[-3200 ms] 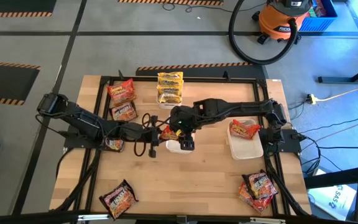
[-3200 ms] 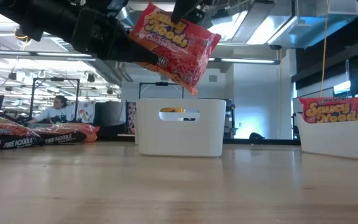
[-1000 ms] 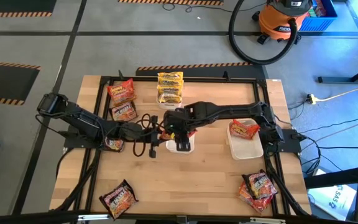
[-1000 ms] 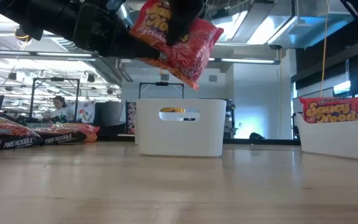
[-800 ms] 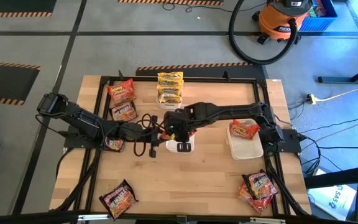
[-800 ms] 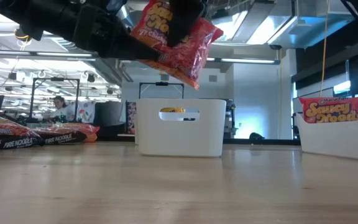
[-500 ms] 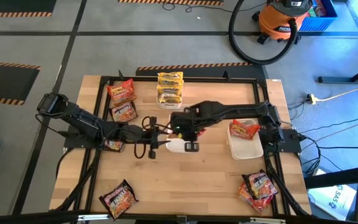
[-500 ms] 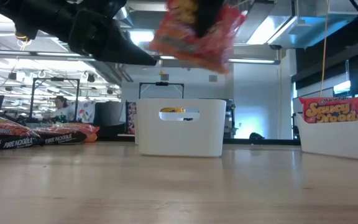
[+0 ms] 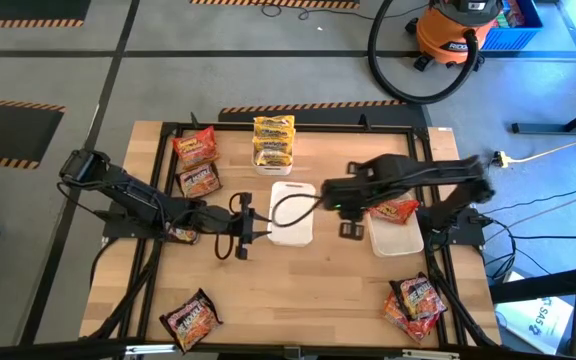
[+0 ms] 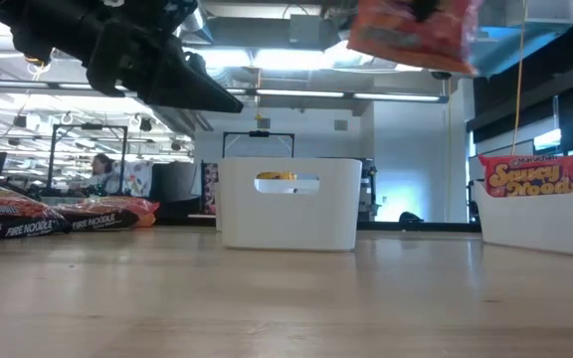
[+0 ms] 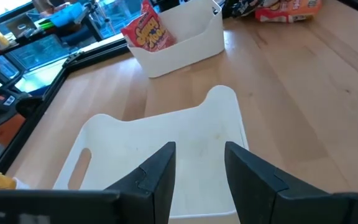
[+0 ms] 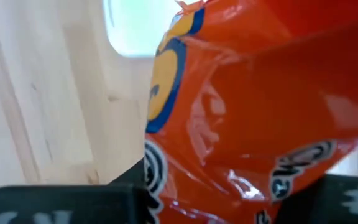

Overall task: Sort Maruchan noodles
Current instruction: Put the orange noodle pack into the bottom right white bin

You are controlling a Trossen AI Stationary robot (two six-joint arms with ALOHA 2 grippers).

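A red-orange Maruchan noodle packet (image 10: 414,30) hangs high over the table, with my right gripper (image 9: 346,212) shut on it; it fills the right wrist view (image 12: 260,106). It is between the empty white middle tray (image 9: 293,225) and the right white tray (image 9: 398,238), where another red-orange packet (image 9: 395,208) stands against the wall. My left gripper (image 11: 194,165) is open with nothing between its fingers, low over the middle tray's left end. My right gripper pinches the red-orange packet (image 12: 241,155) between its two fingers, coming from above and pointing steeply down. The packet hangs below the fingers, slightly tilted and clear of table and trays. The low view's top edge cuts off the place of contact.
Yellow packets (image 9: 273,140) fill a far white tray. Red-orange packets (image 9: 197,163) lie at the far left, one (image 9: 183,232) under the left arm, a dark one (image 9: 190,320) at the near left, and a stack (image 9: 415,300) at the near right.
My right gripper has taken the red-orange packet from my left gripper, which has let go. The right gripper has risen and swung toward the table's right edge with the packet, from over the middle tray toward the right tray. The left arm has stayed about where it was.
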